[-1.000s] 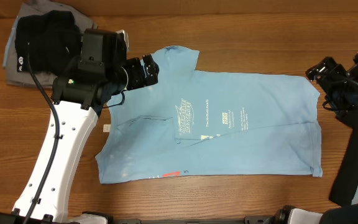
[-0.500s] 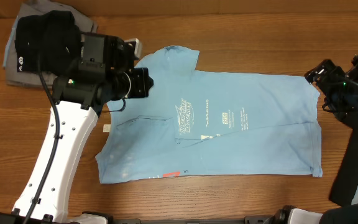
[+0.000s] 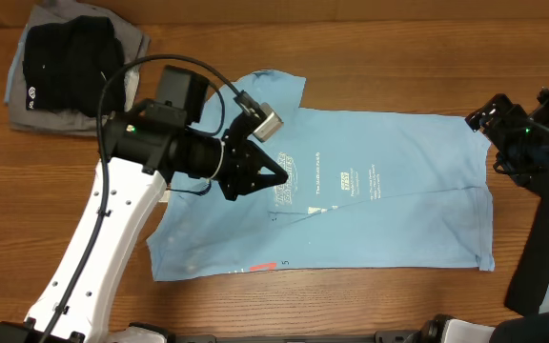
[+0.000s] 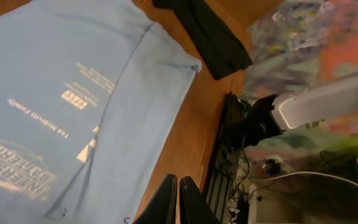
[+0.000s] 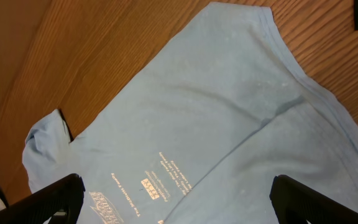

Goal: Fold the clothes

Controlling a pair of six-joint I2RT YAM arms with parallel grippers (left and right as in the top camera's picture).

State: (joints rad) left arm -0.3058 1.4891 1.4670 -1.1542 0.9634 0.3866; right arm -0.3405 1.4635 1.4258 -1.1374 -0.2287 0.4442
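The clothes, a light blue T-shirt (image 3: 379,191), lie spread flat on the wooden table with small white logos facing up, and one sleeve points to the far edge. My left gripper (image 3: 280,178) hovers over the logo area at the shirt's middle, fingers shut together with nothing between them. In the left wrist view the shut gripper (image 4: 178,202) points past the shirt (image 4: 73,93) toward its right hem. My right gripper (image 3: 484,116) stands open at the shirt's far right corner. In the right wrist view the open gripper (image 5: 188,205) hangs above the shirt (image 5: 216,112), holding nothing.
Black and grey folded garments (image 3: 65,67) sit at the table's far left corner. A small white tag (image 3: 163,196) lies on the wood beside the shirt's left edge. A separate black cloth lies beyond the shirt's right hem.
My left gripper has shut and swung from the far left sleeve to above the shirt's middle, now pointing right. The right arm has barely moved.
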